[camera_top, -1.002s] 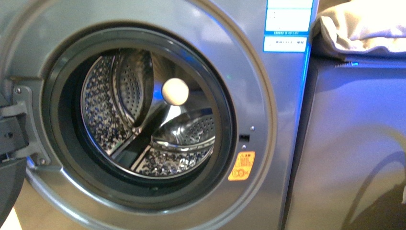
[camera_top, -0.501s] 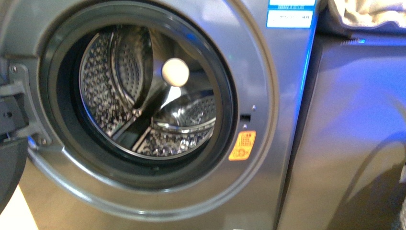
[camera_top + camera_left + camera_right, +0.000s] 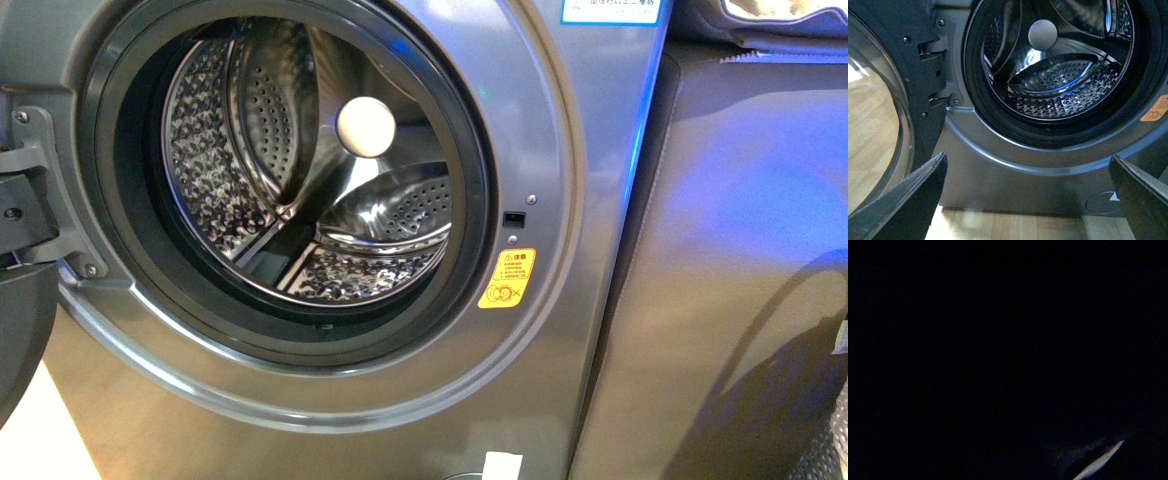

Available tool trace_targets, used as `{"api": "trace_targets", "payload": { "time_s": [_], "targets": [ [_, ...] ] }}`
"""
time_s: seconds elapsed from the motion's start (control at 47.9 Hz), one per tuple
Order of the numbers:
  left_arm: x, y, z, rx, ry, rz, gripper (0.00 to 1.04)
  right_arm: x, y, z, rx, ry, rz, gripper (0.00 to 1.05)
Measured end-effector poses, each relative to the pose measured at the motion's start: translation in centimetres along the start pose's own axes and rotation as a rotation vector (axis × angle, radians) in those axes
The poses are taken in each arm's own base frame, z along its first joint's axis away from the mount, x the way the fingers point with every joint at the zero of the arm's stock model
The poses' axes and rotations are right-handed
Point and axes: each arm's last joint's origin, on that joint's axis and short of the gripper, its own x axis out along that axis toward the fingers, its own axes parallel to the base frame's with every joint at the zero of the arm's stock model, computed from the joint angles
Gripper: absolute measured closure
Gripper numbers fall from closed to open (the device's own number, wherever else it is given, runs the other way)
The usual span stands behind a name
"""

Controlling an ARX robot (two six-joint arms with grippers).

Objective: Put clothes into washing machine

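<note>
1. Markings. A yellow-orange warning sticker [image 3: 507,277] sits on the front panel of the washing machine [image 3: 560,330], just right of the porthole rim and below the door latch slot [image 3: 513,218]. It carries a warning triangle, a few lines of print and a circular pictogram. The print is too small to read. A white-and-blue label [image 3: 612,10] is cut off by the upper edge of the front view, and its writing is illegible. A plain white tag [image 3: 502,466] hangs at the lower edge of the panel.

2. Machine. The washing machine fills the front view. Its door [image 3: 878,125] is swung open on the hinge [image 3: 40,190] at the left side, exposing the perforated steel drum [image 3: 260,150]. A pale round hub [image 3: 366,126] shows at the drum's back wall.

3. Surroundings. A grey-brown cabinet [image 3: 740,250] stands against the machine's right side, with beige fabric [image 3: 780,15] lying on top. The floor [image 3: 1008,225] is light wood.

4. Grippers. The left gripper [image 3: 1028,165] faces the porthole from low down, with its fingers [image 3: 913,200] spread wide apart and holding nothing. The right wrist view is dark, so the state of the right gripper cannot be told.

5. Clothes. These cannot be located in any view.
</note>
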Motion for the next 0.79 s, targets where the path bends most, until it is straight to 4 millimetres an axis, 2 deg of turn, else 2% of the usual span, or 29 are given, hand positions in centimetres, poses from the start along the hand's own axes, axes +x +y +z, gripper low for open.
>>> {"api": "trace_targets", "payload": {
  "time_s": [0.397,0.647,0.793],
  "targets": [
    [0.0,0.0,0.0,0.0,0.0,0.0,0.07,0.6,-0.6,-0.2,0.015,0.002,0.003,0.09],
    [0.0,0.0,0.0,0.0,0.0,0.0,0.07,0.1,-0.8,-0.3,0.03,-0.024,-0.008,0.43],
    [0.0,0.0,0.0,0.0,0.0,0.0,0.07,-0.9,-0.3,-0.4,0.046,-0.047,0.017,0.63]
  ]
}}
